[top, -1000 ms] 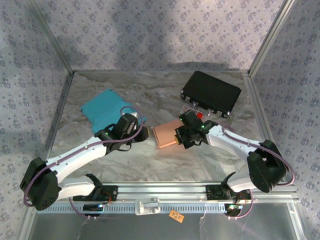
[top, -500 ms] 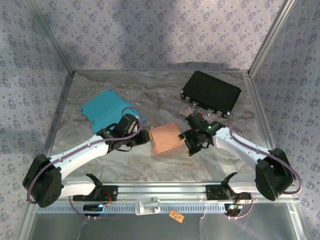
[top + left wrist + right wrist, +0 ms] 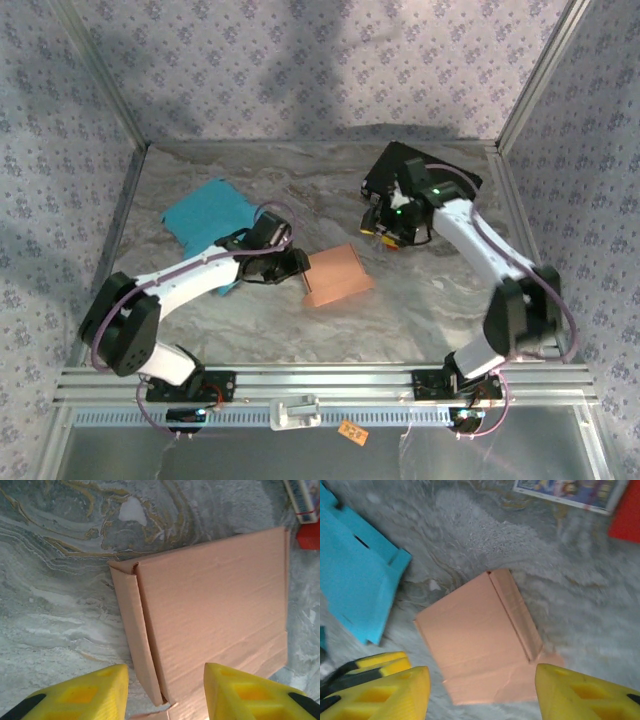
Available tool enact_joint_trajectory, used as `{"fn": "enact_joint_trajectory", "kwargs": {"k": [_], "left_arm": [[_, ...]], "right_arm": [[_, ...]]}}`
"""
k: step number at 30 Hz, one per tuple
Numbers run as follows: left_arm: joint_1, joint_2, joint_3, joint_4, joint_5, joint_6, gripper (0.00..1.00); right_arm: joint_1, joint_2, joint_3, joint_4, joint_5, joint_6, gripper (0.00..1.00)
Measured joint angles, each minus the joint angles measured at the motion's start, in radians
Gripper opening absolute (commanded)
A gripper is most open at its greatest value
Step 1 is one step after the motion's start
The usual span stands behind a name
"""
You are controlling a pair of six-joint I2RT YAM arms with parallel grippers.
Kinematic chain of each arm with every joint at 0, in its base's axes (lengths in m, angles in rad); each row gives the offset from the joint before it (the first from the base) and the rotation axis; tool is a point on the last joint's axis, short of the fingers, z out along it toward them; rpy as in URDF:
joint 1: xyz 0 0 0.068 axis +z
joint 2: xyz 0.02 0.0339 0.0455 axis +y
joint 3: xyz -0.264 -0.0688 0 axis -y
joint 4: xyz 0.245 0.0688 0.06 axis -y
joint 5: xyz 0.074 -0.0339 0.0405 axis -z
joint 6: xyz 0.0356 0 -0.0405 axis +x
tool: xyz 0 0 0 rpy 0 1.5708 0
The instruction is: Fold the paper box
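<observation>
Marble-patterned table (image 3: 420, 310) is lying inside patterned walls, and its widest bare stretch is running between the paper box and the arm bases along the near edge. A black case (image 3: 392, 163) is sitting at the far right, close to the right wall. A teal flattened box (image 3: 205, 215) is resting at the far left, well apart from the case. The paper box (image 3: 337, 276), pink and partly folded, is lying flat near the table's middle, with one side flap (image 3: 132, 630) creased over along its left edge. The left gripper (image 3: 165, 690) is hovering at that edge, its yellow fingers apart and gripping nothing. The right gripper (image 3: 385, 222) is hanging by the case's near edge, fingers likewise spread and empty. A red item (image 3: 626, 522) and a printed card (image 3: 570, 492) are lying just beside the case.
</observation>
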Motion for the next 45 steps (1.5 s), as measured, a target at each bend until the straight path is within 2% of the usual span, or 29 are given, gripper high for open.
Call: {"fn": "enact_joint_trajectory", "kwargs": {"k": [3,9,25,31,35,39,45], "left_arm": [[0.000,0.032,0.001,-0.005,0.006,-0.019,0.44],[0.000,0.067,0.001,0.032,0.026,-0.039,0.42],[-0.003,0.112,-0.014,0.093,0.035,-0.050,0.39],[-0.006,0.129,-0.031,0.148,0.045,-0.052,0.31],[-0.006,0.129,-0.041,0.175,0.051,-0.053,0.23],[-0.006,0.128,-0.051,0.203,0.056,-0.052,0.18],[0.007,0.119,-0.064,0.226,0.067,-0.040,0.09]], "right_arm": [[0.007,0.127,0.003,-0.002,-0.042,-0.127,0.60],[0.033,0.219,0.003,0.000,-0.087,-0.248,0.55],[0.059,0.293,-0.032,0.032,-0.084,-0.296,0.42],[0.063,0.293,-0.034,0.039,-0.091,-0.297,0.40],[0.055,0.283,-0.048,0.048,-0.098,-0.301,0.48],[0.033,0.277,-0.069,0.056,-0.121,-0.321,0.62],[-0.024,0.272,-0.112,0.098,-0.170,-0.340,0.91]]}}
